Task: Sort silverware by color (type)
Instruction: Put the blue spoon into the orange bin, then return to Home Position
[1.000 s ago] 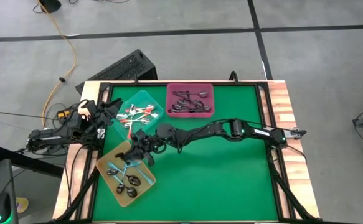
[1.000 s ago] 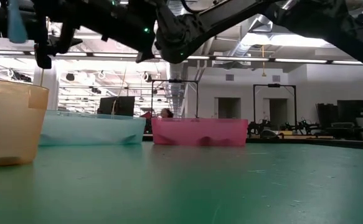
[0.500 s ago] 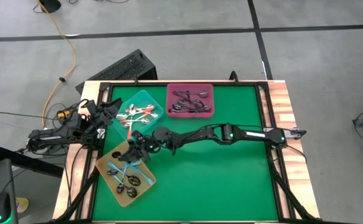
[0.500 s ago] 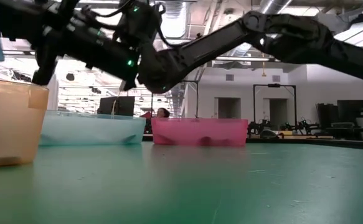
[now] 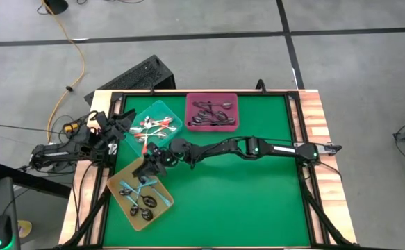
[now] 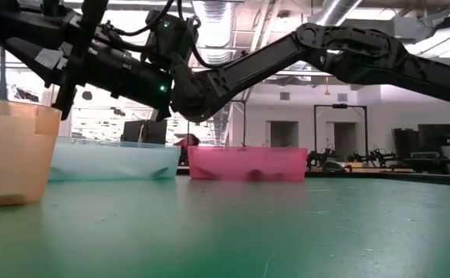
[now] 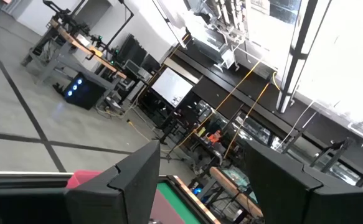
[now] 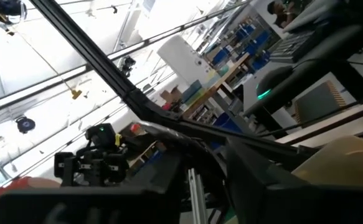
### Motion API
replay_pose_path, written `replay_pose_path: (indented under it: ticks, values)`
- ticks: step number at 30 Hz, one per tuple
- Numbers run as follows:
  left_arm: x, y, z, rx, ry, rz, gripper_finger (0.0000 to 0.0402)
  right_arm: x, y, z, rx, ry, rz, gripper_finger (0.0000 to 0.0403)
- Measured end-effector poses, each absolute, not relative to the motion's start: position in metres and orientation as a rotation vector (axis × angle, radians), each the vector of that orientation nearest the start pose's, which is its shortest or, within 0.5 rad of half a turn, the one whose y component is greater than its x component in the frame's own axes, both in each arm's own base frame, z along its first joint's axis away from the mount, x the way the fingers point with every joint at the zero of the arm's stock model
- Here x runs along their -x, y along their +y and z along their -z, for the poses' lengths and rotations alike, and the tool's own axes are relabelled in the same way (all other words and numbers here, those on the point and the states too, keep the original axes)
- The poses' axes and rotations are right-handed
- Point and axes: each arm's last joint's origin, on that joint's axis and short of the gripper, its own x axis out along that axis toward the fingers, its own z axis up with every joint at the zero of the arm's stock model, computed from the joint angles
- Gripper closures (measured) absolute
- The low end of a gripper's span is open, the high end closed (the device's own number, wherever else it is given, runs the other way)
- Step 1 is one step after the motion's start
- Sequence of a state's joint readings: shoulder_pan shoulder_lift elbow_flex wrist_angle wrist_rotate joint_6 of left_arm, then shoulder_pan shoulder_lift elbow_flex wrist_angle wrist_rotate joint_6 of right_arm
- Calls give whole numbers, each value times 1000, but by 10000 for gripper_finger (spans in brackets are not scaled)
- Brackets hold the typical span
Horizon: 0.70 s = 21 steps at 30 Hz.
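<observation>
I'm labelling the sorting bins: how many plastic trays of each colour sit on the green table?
Teal plastic tray: 1
Dark pink plastic tray: 1
Yellow plastic tray: 1
Total: 3

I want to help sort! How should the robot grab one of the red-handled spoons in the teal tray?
Probably by the orange-red handle of a red-handled spoon, coming straight down from above: the spoons lie flat in the open-topped teal tray, and the slim handle fits between two fingers better than the rounded bowl.
</observation>
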<state>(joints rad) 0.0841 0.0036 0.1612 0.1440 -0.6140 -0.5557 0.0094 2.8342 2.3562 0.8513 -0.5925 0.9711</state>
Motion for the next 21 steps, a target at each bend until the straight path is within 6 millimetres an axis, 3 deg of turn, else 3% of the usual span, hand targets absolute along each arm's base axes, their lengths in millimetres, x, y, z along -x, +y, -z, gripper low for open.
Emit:
replay_pose_path:
  ticks: [8,14,21]
  values:
    - [-74,23,-229,615,-486,-593,183,-601,23,-158,-740,-51,-766,212]
    - [-74,23,-230,614,-487,-593,183,-602,22,-154,-663,17,-793,192]
    - [-74,23,-230,599,-485,-595,183,-599,-18,-154,-725,77,-834,198]
